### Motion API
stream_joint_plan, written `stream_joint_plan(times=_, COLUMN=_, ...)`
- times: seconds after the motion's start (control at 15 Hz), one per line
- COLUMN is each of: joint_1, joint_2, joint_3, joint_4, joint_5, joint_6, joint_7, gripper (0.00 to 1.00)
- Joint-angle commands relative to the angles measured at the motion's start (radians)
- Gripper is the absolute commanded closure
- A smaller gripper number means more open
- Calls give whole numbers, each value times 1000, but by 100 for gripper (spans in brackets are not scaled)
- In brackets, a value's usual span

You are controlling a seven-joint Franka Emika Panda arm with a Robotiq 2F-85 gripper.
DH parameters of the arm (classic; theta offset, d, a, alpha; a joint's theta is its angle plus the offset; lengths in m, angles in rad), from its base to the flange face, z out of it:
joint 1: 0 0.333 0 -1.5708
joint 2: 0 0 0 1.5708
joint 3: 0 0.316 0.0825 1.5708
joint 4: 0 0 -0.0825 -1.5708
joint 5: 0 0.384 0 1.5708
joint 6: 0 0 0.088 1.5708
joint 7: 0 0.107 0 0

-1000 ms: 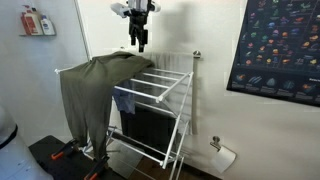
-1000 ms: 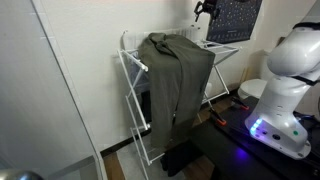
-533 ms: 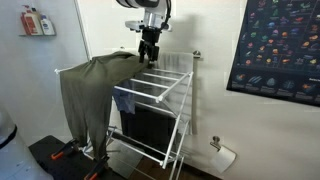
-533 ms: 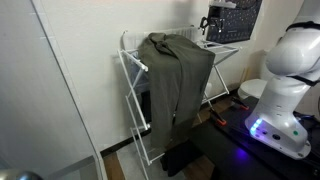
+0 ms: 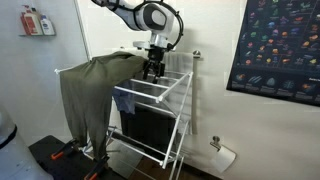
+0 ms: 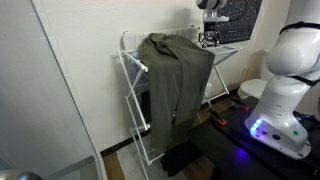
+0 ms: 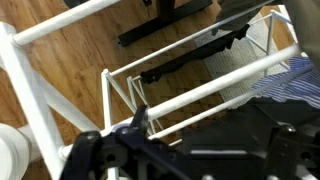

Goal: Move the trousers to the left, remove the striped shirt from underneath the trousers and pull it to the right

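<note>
The olive-green trousers (image 5: 92, 82) (image 6: 178, 75) hang over one end of the white drying rack (image 5: 172, 88) (image 6: 133, 95), legs dangling toward the floor. A small piece of the blue-and-white striped shirt (image 5: 124, 100) peeks from under them between the rails. In the wrist view the striped shirt (image 7: 298, 85) lies at the right edge beneath a rail. My gripper (image 5: 152, 70) (image 6: 210, 38) (image 7: 205, 125) points down just above the bare rails beside the trousers. It is open and holds nothing.
A black garment hangs from the rack's rails. A dark poster (image 5: 275, 45) hangs on the wall, with a paper-roll holder (image 5: 222, 155) below it. Bottles (image 5: 35, 22) stand on a wall shelf. The white robot base (image 6: 285, 80) is beside the rack.
The gripper has come down from well above the rack to just over its rails, shifting away from the trousers' edge. It stayed open. The garments have not moved.
</note>
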Motion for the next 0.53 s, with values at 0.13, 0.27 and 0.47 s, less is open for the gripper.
stream_joint_plan(times=0.13, joint_1=26, joint_2=-4, joint_3=50, joint_4=-41, joint_5=3, joint_6=131, joint_7=-9, gripper=0)
stream_joint_plan(times=0.27, joint_1=45, joint_2=-11, joint_3=71, joint_4=-73, joint_5=-1, joint_6=216, joint_7=-1, gripper=0)
stream_joint_plan(times=0.47, joint_1=67, joint_2=-9, joint_3=96, joint_4=-108, joint_5=11, joint_6=307, joint_7=0, gripper=0)
